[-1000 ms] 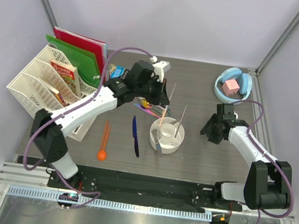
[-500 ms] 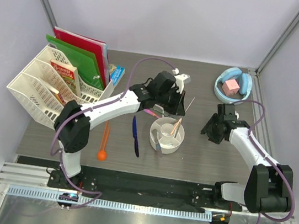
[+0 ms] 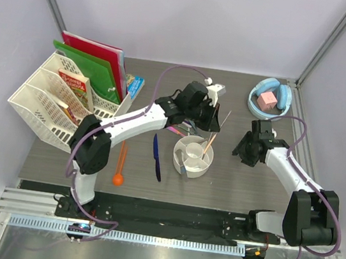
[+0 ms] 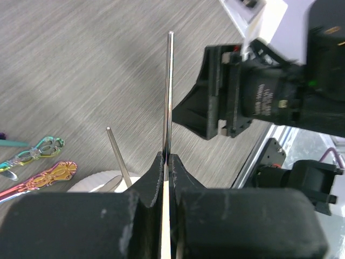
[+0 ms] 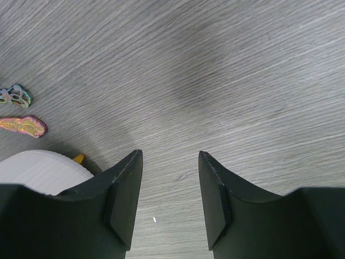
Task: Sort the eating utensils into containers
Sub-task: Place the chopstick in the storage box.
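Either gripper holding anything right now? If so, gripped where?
Left gripper pinches a slim silver-tipped chopstick partway along its shaft, silver end sticking out. Right gripper open, holding nothing.

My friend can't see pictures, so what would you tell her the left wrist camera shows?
The left gripper is shut on a thin chopstick that points away from the camera over the grey table. Beside it another chopstick stands in the white cup, and two shiny decorated handles lie at the left.
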